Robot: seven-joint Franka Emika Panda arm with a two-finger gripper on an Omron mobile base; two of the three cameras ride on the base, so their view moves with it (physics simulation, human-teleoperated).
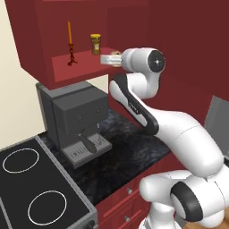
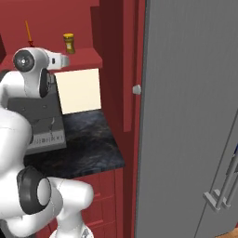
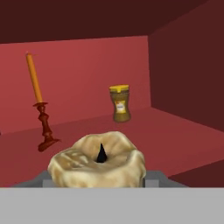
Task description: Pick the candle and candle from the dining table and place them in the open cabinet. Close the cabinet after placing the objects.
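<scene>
End effector (image 1: 106, 60) pinching squat jar candle (image 3: 97, 166) at cabinet (image 1: 40, 40) shelf edge, hand view alone reveals its wick, taper candle (image 1: 69, 44) upright left of yellow jar (image 1: 95, 44)

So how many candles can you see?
2: a thin orange taper candle on a dark red stand standing on the cabinet shelf, and a squat tan candle between the fingers.

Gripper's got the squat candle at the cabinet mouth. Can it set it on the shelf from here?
Probably yes: the shelf ahead is bare between the taper and the yellow jar, and the gripper already reaches its front edge.
</scene>
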